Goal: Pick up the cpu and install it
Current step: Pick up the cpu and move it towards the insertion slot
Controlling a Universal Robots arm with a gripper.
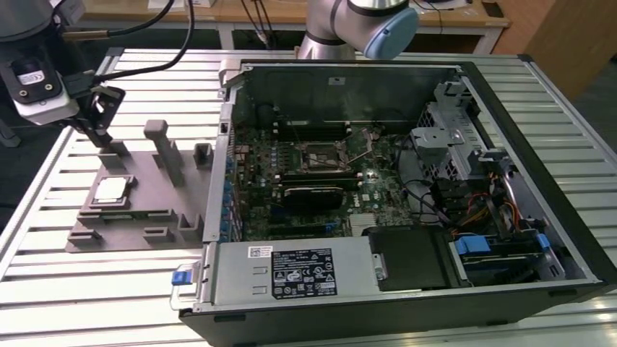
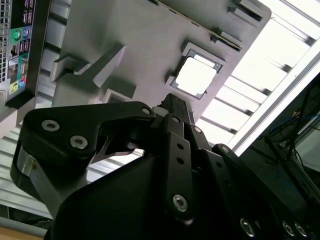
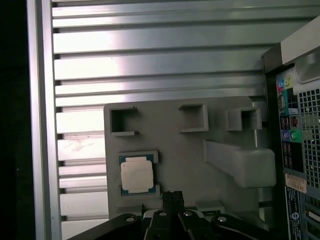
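Gripper [image 1: 100, 134]: closed, its black fingers pressed together with nothing between them; it hangs over the far end of the holder, close to a tall grey post [image 1: 160, 144]. In both wrist views its tip [image 2: 172, 102] [image 3: 172, 197] sits near the cpu's pocket and apart from the chip.
Cpu [image 1: 111, 189]: lies flat in a square pocket of the holder, pale metal top up, towards the exterior view's left. It also shows in both wrist views [image 2: 196, 76] [image 3: 136, 176], with a green edge showing around the silver top in the first. Nothing touches it.
Holder [image 1: 149, 195]: grey plate on the worktop, just beside the case, carrying raised blocks, posts and other open pockets [image 3: 192, 117]. Its bare surface shows in the second wrist view too [image 2: 140, 35].
Case [image 1: 540, 144]: black tower lying on its side with the side panel off, on the exterior view's right. Its rear ports [image 3: 290, 135] face the holder.
Motherboard [image 1: 289, 210]: green board inside the case, well apart from the cpu.
Socket [image 1: 323, 155]: square metal frame near the middle of the board; whether it is open I cannot tell.
Power supply [image 1: 289, 271]: silver box at the near end of the case.
Arm [image 1: 347, 29]: grey joint with a blue cap behind the case.
Worktop [image 1: 58, 289]: ribbed aluminium slats, bright with glare in the first wrist view [image 3: 150, 55].
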